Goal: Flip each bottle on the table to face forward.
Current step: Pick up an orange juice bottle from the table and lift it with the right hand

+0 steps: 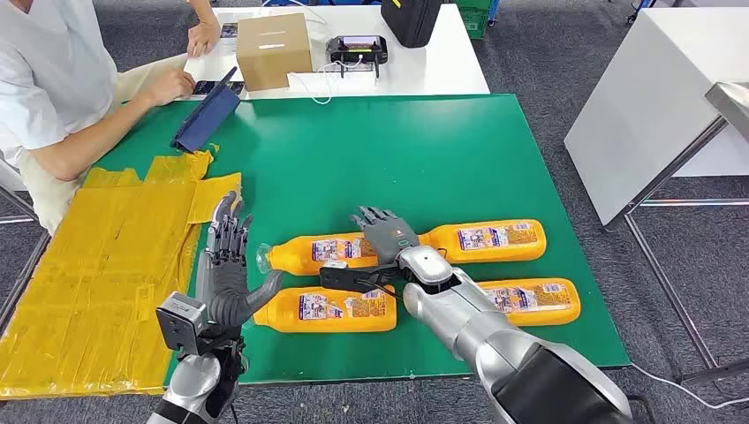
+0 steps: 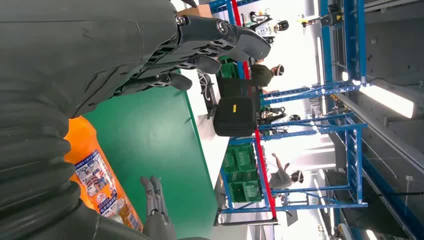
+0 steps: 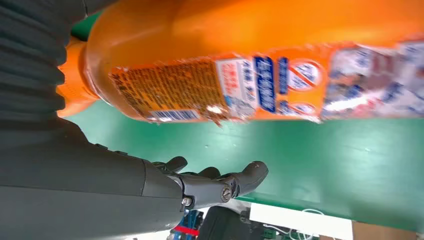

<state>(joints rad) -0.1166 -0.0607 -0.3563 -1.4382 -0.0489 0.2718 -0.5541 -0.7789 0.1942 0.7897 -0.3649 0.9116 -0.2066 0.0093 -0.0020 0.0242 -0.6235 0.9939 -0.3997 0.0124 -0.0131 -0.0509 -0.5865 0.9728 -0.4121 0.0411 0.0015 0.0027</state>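
Several orange bottles lie on their sides on the green table (image 1: 442, 150), in two rows of two: far left (image 1: 309, 253), far right (image 1: 487, 240), near left (image 1: 337, 309) and near right (image 1: 533, 300). My right hand (image 1: 386, 235) hovers low over the gap between the two far bottles, fingers spread and holding nothing. The right wrist view has its fingers (image 3: 220, 185) straight beside a labelled bottle (image 3: 260, 60). My left hand (image 1: 228, 265) stands open at the table's left, fingers up, thumb near the near-left bottle's cap. The left wrist view shows that hand (image 2: 125, 55) and the far-left bottle (image 2: 95, 175).
Yellow taped sheets (image 1: 97, 265) cover the table's left side. A person (image 1: 53, 79) sits at the far left by a blue tablet case (image 1: 205, 119). A cardboard box (image 1: 274, 49), a handheld device (image 1: 356, 46) and a black case (image 1: 411, 19) sit on the white table behind.
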